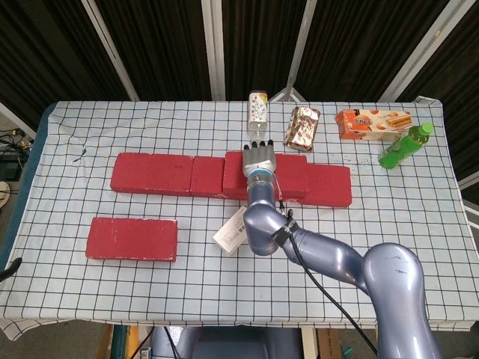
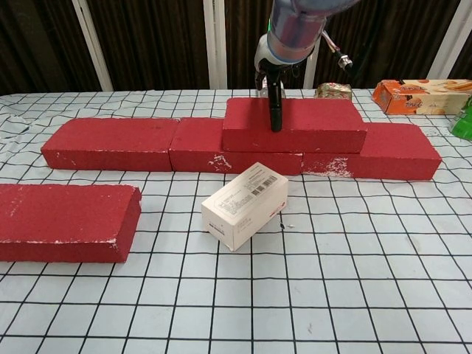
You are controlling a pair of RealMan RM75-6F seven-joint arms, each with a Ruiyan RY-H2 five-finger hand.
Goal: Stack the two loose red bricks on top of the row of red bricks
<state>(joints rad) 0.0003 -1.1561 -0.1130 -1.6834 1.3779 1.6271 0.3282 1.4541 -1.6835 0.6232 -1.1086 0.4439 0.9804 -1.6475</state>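
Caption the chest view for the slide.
Right robot hand on the stacked brick atop the red row; second loose brick waits left of a white box.
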